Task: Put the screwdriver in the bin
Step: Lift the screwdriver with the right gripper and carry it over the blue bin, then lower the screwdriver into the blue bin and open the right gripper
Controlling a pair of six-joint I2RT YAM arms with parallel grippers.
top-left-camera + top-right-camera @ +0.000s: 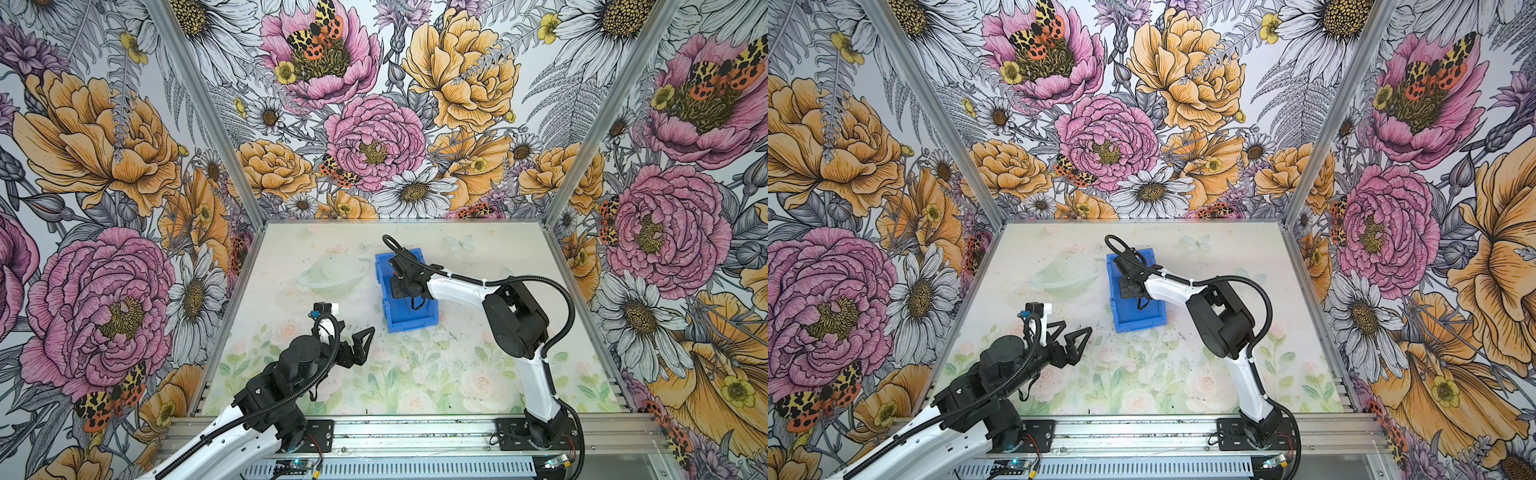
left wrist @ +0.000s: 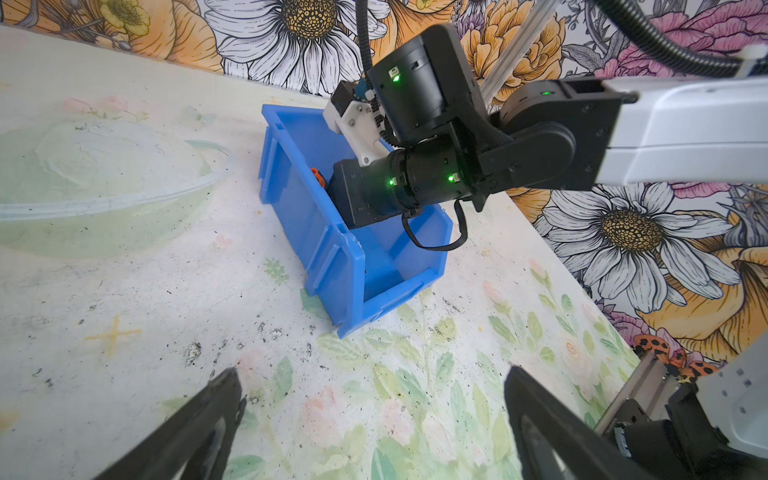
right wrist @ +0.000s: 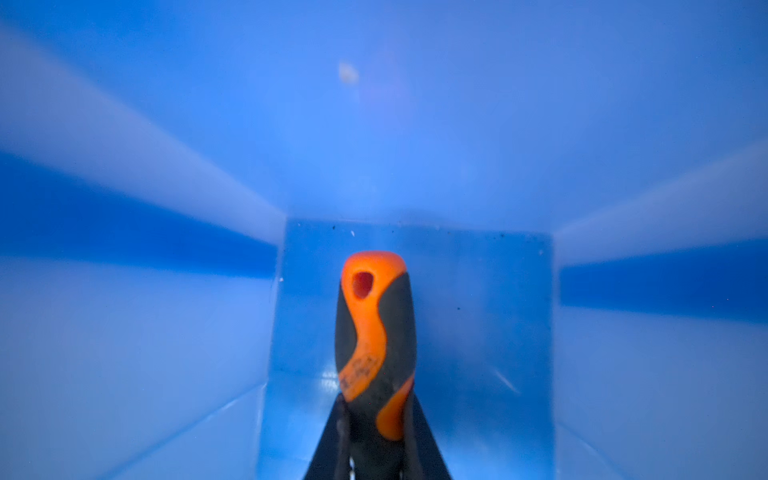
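Right hand [image 3: 376, 415] grips the screwdriver [image 3: 376, 332] inside the bin [image 2: 332, 266], shaft hidden; left hand [image 2: 372, 371] wide.

- The bin [image 1: 382, 286] stands on the surface [image 1: 457, 374] near its middle, low end toward the front.
- The screwdriver [image 3: 376, 345] is inside the bin, between the jaws of the right gripper [image 3: 376, 399].
- The left gripper [image 1: 1077, 326] is in front and left of the bin, well apart.
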